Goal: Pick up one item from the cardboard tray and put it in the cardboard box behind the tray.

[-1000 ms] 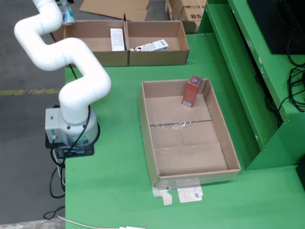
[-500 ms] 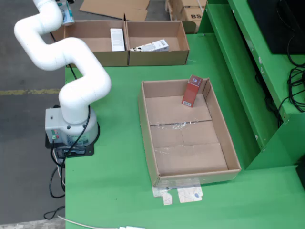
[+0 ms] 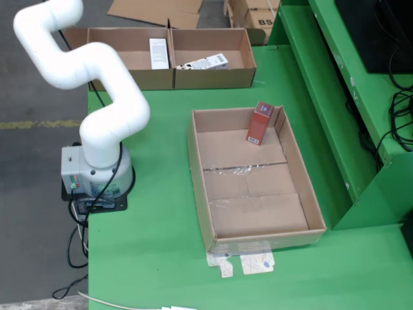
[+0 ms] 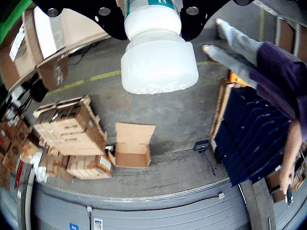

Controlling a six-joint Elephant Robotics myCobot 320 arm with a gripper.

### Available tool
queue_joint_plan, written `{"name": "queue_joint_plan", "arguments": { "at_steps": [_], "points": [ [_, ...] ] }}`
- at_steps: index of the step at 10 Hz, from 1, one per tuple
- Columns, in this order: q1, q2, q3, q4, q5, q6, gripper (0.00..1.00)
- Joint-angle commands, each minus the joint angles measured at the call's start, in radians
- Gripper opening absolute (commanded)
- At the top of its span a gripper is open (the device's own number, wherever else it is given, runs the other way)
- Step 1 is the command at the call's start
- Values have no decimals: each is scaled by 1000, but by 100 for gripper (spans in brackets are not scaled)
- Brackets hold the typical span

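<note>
A red carton [image 3: 261, 123] stands leaning against the far wall of the open cardboard tray [image 3: 200, 187] on the green table. Behind the tray are two joined cardboard boxes [image 3: 213, 79]. The left one holds a white carton [image 3: 158, 53] and the right one a white carton [image 3: 205, 63] lying flat. The white arm [image 3: 97, 71] bends up and leaves the still view at the top left, so its tool is hidden there. In the wrist view the white suction-type gripper [image 4: 159, 62] points away from the table toward the hall floor, with nothing on its tip.
A green shelf wall [image 3: 322, 97] runs along the right of the table. The arm's base [image 3: 97, 171] sits at the table's left edge. The wrist view shows stacked cartons [image 4: 72, 139], an open carton [image 4: 132, 146], blue racks [image 4: 249, 139] and a person [image 4: 283, 72].
</note>
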Motion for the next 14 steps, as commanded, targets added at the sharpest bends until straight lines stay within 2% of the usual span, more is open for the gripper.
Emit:
{"name": "queue_joint_plan", "arguments": {
  "at_steps": [1,2,3,4,5,6,8,9,10,13,14],
  "points": [
    [59,257,29,-1037,64,359,0],
    [59,257,29,-1037,64,359,0],
    [55,396,-215,-973,62,357,0],
    [55,396,-215,-973,62,357,0],
    [18,613,-608,-769,63,266,0],
    [18,613,-608,-769,63,266,0],
    [3,771,-867,-651,86,219,0],
    [3,771,-867,-651,86,219,0],
    [-36,912,-1072,-572,104,184,0],
    [-91,982,-1197,-495,114,126,0],
    [-160,980,-1231,-437,125,47,0]
  ]
}}
